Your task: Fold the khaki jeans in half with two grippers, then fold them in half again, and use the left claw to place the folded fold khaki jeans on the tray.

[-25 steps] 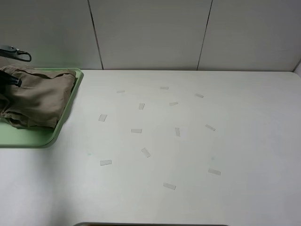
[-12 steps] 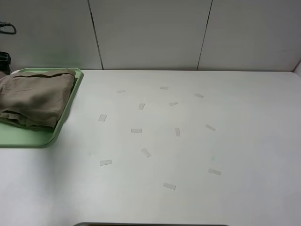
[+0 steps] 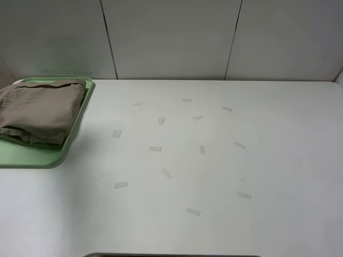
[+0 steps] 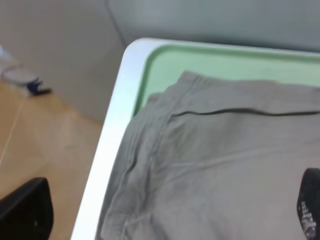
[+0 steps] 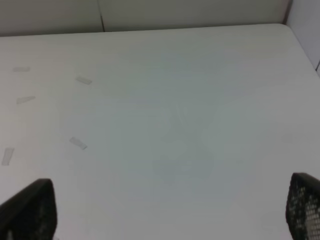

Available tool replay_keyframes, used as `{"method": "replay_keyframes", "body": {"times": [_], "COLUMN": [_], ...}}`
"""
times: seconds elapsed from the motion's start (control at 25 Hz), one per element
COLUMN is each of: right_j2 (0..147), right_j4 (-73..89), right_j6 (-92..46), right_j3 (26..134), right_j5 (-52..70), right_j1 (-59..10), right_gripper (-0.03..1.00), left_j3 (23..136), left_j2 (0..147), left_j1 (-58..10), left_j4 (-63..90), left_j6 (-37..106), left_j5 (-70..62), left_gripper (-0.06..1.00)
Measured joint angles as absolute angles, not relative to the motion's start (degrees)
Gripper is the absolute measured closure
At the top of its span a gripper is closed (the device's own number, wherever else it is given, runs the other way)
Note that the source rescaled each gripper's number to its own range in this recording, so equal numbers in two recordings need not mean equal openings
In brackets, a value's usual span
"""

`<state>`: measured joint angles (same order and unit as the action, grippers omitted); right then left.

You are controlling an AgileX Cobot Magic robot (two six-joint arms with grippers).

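The khaki jeans (image 3: 40, 112) lie folded on the mint-green tray (image 3: 32, 156) at the far left of the table. Neither arm shows in the exterior high view. In the left wrist view the jeans (image 4: 220, 160) cover much of the tray (image 4: 225, 62), and one folded edge reaches over the tray's rim towards the table edge. My left gripper (image 4: 167, 215) hangs above the jeans, open and empty, with its black fingertips (image 4: 25, 212) far apart. My right gripper (image 5: 165, 210) is open and empty over bare white table.
Several small pieces of pale tape (image 3: 155, 148) are stuck across the middle of the white table (image 3: 268, 160). A panelled wall (image 3: 171, 37) runs along the back. The table's left edge (image 4: 107, 150) drops to a wooden floor (image 4: 45, 150).
The left arm, over the jeans a second ago, has drawn away off the left of the exterior view. The jeans were let go and have settled flatter on the tray.
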<state>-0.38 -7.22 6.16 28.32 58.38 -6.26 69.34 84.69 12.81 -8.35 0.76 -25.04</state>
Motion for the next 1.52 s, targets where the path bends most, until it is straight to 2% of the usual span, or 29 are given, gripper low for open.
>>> {"method": "replay_keyframes", "body": {"times": [0.24, 0.4, 0.6, 0.96, 1.28, 1.52], "right_j2": [-0.38, -0.38, -0.38, -0.38, -0.38, -0.38], "right_j4": [-7.22, -7.22, -7.22, -7.22, -7.22, -7.22], "right_j6": [6.16, 6.16, 6.16, 6.16, 6.16, 6.16], "right_j3": [28.32, 28.32, 28.32, 28.32, 28.32, 28.32], "right_j5": [58.38, 58.38, 58.38, 58.38, 58.38, 58.38], "right_j1": [-6.26, -6.26, -6.26, -6.26, -6.26, -6.26], "right_gripper": [-0.03, -0.03, -0.03, -0.03, -0.03, -0.03], "left_j3": [59.3, 52.33, 45.62, 37.22, 28.39, 27.54], "left_j2": [67.81, 56.12, 41.07, 18.37, 11.53, 11.24], "left_j1": [12.81, 12.81, 12.81, 12.81, 8.99, 8.81], "left_j4": [5.13, 11.39, 11.92, 8.2, 6.93, 6.93], "left_j6": [12.47, 15.34, 15.29, 13.11, 10.45, 7.25], "left_j5": [-23.26, -25.13, -31.37, -50.34, -51.89, -50.05], "left_gripper": [-0.04, -0.04, -0.04, -0.04, -0.04, -0.04]}}
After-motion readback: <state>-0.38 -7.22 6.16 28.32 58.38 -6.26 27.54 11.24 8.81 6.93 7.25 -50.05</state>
